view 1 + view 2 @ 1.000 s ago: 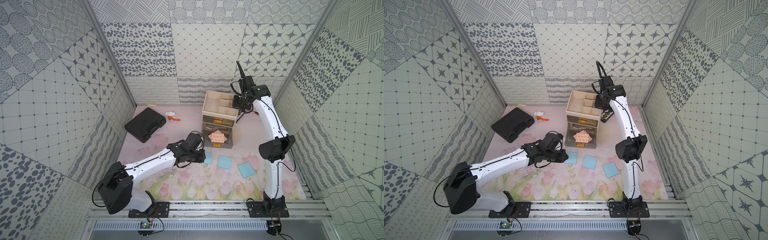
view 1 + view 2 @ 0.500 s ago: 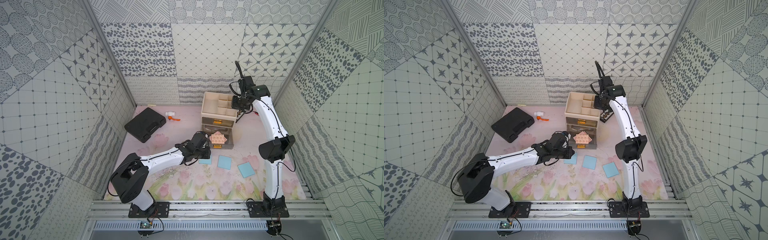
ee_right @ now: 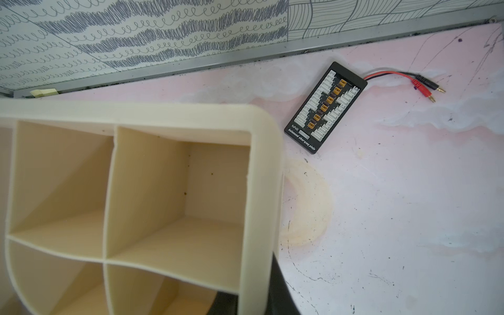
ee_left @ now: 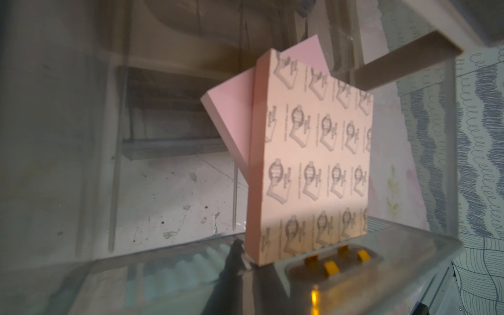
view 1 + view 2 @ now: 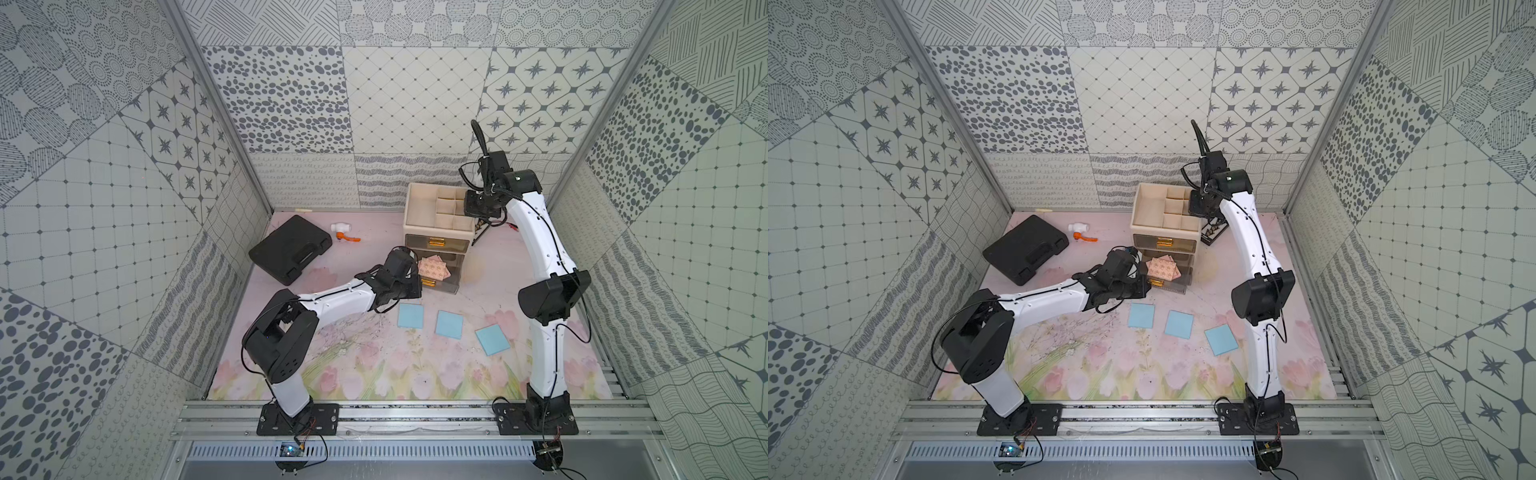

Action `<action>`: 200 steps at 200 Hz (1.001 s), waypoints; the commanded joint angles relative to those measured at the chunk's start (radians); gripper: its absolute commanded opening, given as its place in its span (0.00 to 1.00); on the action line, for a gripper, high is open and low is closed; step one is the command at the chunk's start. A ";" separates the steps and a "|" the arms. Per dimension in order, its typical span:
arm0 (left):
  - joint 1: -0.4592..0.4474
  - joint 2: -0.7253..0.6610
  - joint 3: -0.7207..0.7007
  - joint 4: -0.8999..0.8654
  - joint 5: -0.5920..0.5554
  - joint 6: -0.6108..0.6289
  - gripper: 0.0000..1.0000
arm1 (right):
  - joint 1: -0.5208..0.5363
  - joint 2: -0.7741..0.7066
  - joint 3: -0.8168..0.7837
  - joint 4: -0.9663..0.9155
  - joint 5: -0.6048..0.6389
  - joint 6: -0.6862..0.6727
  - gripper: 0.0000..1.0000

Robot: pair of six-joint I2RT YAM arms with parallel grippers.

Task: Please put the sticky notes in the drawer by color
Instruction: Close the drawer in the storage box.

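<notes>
Three light blue sticky notes [image 5: 410, 316] [image 5: 449, 324] [image 5: 492, 340] lie flat on the mat in front of the drawer unit [image 5: 419, 208]. Its lowest drawer [image 5: 452, 279] is pulled out and holds pink sticky notes [image 5: 434, 268], one with a printed back [image 4: 313, 163] over a plain one [image 4: 234, 109]. My left gripper [image 5: 417, 282] is shut at the drawer's front left corner; a dark fingertip [image 4: 234, 253] touches the printed pad's corner. My right gripper [image 5: 478, 208] is shut on the cream top tray's right wall [image 3: 261, 191].
A black case [image 5: 291, 249] and a white and orange valve [image 5: 343, 230] lie at the back left. A black connector board [image 3: 326, 109] with red and black leads [image 3: 403, 76] lies behind the unit on the right. The enclosure walls stand close around.
My left arm has reached forward and right, carrying its shut gripper from beside the leftmost blue note to the open drawer's front. The right arm has stayed put.
</notes>
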 commanded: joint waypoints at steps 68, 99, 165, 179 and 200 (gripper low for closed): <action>-0.037 0.052 0.073 0.290 -0.051 0.009 0.13 | 0.021 -0.053 -0.005 -0.090 -0.156 -0.030 0.00; -0.054 0.083 0.111 0.343 -0.064 -0.006 0.13 | 0.023 -0.056 -0.009 -0.097 -0.156 -0.034 0.00; -0.059 0.049 0.180 0.300 -0.077 0.034 0.14 | 0.023 -0.031 0.043 -0.136 -0.149 -0.024 0.00; -0.058 0.024 0.178 0.265 -0.083 0.043 0.14 | 0.021 -0.015 0.076 -0.160 -0.163 -0.020 0.00; -0.059 0.015 0.179 0.226 -0.092 0.067 0.15 | 0.025 -0.001 0.104 -0.192 -0.198 -0.015 0.00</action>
